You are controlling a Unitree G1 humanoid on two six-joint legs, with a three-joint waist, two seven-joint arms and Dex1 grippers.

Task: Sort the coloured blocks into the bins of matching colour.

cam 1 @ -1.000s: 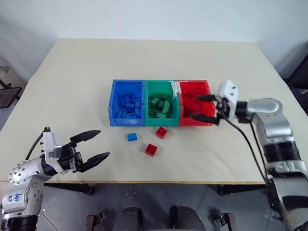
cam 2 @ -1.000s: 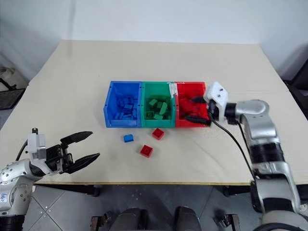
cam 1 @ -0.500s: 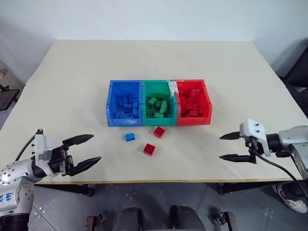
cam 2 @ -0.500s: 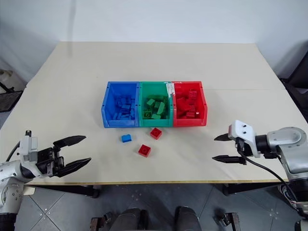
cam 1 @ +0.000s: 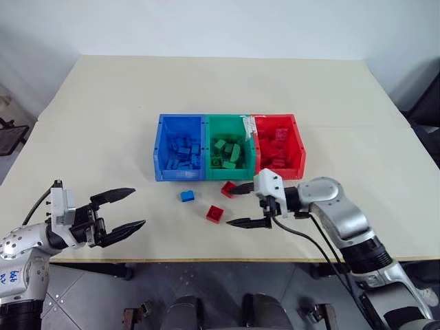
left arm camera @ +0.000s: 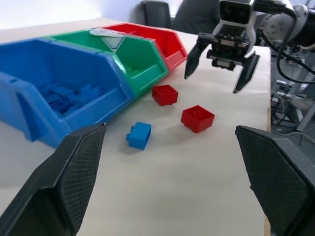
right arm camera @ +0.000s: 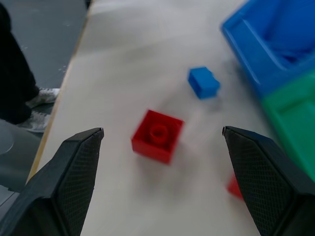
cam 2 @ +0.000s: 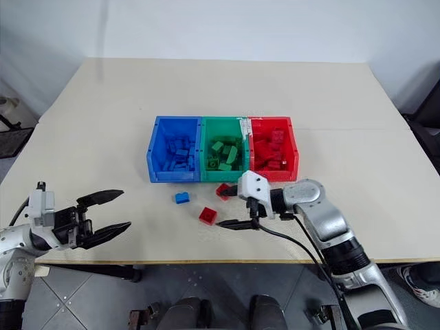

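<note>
Three loose blocks lie on the cream table just in front of the bins: a small blue block near the blue bin, a red block close to the seam between the green bin and the red bin, and a second red block a little nearer the table's front edge. The three bins sit joined in a row in the middle of the table, blue on the left, green in the centre, red on the right, each holding bricks of its own colour. The right gripper hangs low over the table just to the right of the loose red blocks, pointing left, its two black fingers spread wide and holding nothing; one fingertip sits just beside the farther red block, though I cannot tell whether it touches. The nearer red block lies between the fingers as the wrist camera looks along them. Well apart, at the near left edge of the table, the left gripper is also spread wide and empty, pointing towards the blocks.
</note>
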